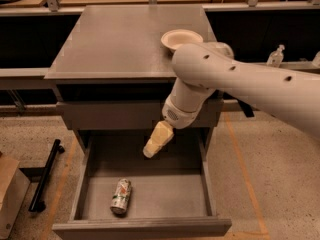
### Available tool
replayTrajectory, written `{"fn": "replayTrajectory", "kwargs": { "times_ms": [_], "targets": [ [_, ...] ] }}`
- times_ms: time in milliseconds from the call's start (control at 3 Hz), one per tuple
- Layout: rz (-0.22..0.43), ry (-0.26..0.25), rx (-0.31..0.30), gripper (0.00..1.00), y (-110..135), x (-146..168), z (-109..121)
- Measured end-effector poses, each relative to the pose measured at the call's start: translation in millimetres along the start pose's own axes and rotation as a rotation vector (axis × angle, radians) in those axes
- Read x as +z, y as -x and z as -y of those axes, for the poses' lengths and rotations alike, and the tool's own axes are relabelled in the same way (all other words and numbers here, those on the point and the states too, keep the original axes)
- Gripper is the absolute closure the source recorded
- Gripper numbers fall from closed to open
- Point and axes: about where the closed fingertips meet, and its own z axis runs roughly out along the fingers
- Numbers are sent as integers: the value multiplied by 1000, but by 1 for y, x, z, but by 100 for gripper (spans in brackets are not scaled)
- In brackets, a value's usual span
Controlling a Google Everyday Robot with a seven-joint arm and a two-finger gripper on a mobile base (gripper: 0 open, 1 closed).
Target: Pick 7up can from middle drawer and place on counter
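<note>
The gripper [149,151] is hovering above the open middle drawer [172,194], its fingers wide open and empty, while the 7up can [121,196] is lying on the drawer floor, awaiting pickup and transfer to the worktop [115,39].

One can [121,196], one bowl [180,37], one pair of jaws (over the drawer [172,196]).

The 7up can [121,196], whitish-silver with green and red marks, lies on its side on the floor of the middle drawer [170,194], toward its front-left corner. The shallow grey drawer stands pulled out below the front edge of the counter [115,39], a flat matte-grey top. The gripper [150,151] hangs above the drawer's rear half, apart from the can.
</note>
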Motion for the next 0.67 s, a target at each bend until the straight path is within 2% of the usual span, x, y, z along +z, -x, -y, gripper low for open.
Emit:
{"fn": "replayTrajectory", "kwargs": {
  "times_ms": [333, 667],
  "targets": [
    [-3, -2, 20, 0, 3, 3, -2],
    [24, 28, 60, 0, 2, 7, 0]
  ]
}}
